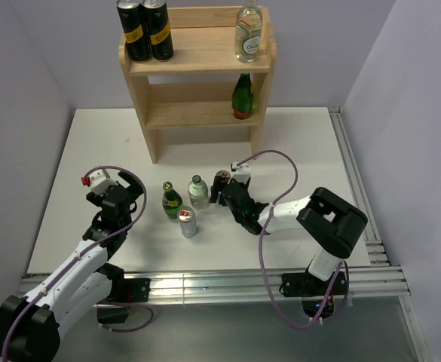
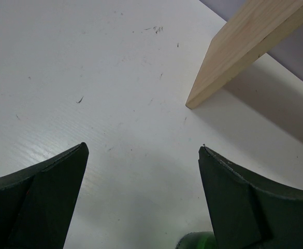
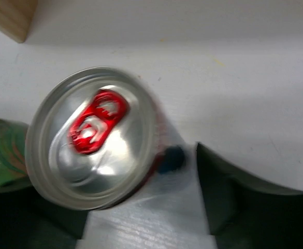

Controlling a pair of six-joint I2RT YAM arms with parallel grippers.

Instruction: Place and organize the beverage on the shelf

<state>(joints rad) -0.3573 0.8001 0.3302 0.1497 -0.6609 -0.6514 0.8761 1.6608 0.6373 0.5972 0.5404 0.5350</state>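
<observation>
- The left claw (image 2: 142,148) is being held wide open over the bare surface (image 2: 89,78), near the foot of the shelf (image 2: 234,52), with nothing gripped.
- The right claw (image 1: 226,190) is being held spread, with a red-tabbed can (image 3: 91,137) standing between its fingers and a gap showing on one side.
- Two black cans (image 1: 145,30) and a clear bottle (image 1: 249,32) are being carried on the shelf's top, and a green bottle (image 1: 242,96) on its middle tier.
- Two loose bottles (image 1: 173,200) and another can (image 1: 188,222) are being left standing on the surface between the arms.

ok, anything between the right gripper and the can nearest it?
Nothing visible. The red-tab can sits right at the open fingers of the right gripper, with no object in the gap. A clear bottle stands close beside the can on its far side, not in between.
</observation>
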